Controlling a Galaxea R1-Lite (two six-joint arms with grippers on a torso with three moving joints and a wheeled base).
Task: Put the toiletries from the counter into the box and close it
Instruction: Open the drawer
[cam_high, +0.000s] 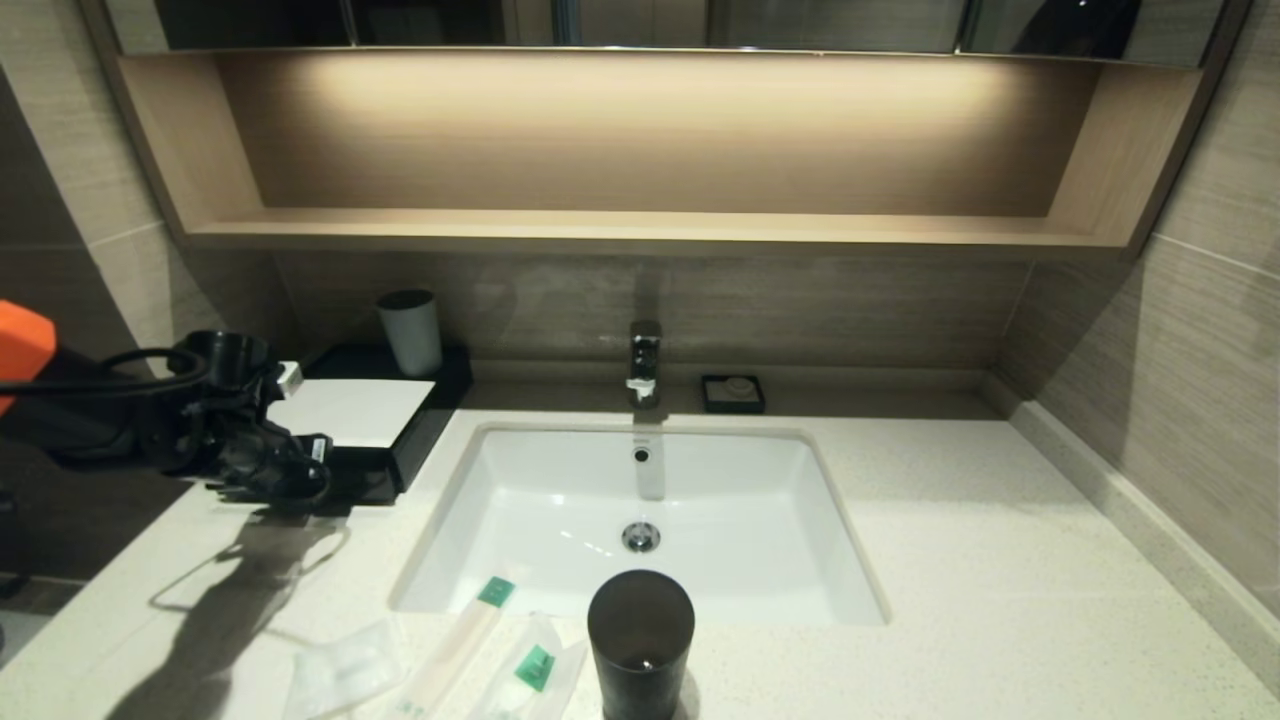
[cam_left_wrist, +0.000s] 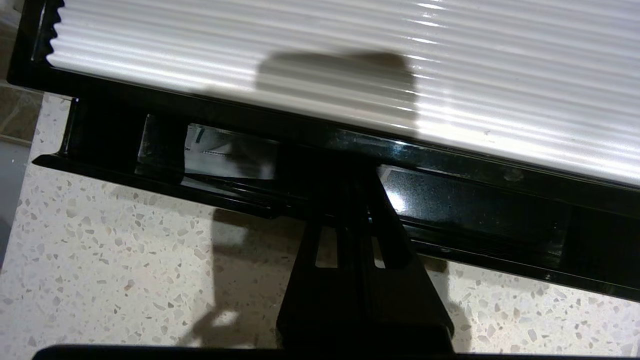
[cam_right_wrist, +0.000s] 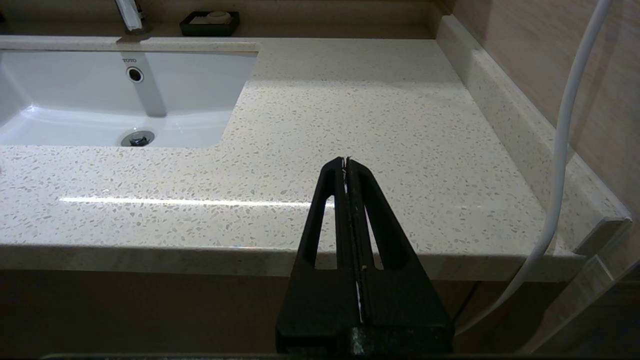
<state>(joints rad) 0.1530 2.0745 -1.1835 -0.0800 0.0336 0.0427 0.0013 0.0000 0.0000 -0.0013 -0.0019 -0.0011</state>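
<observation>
Opening the box (cam_high: 352, 412) is the step in hand: the left gripper (cam_high: 318, 478), clenched empty, sits at its front tray. Toiletries (cam_high: 345, 675) lie well apart from the box, on the counter (cam_high: 1000, 560). Next move: draw the tray outward.

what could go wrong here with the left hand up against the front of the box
1. The left hand is shut, with its tip against the front tray of the black box; a skewed push or pull might slide the whole box across the counter rather than move the tray.
2. The toiletry packets lie at the counter's front edge beside the dark cup; reaching for them could tip the cup or knock a packet off.
</observation>
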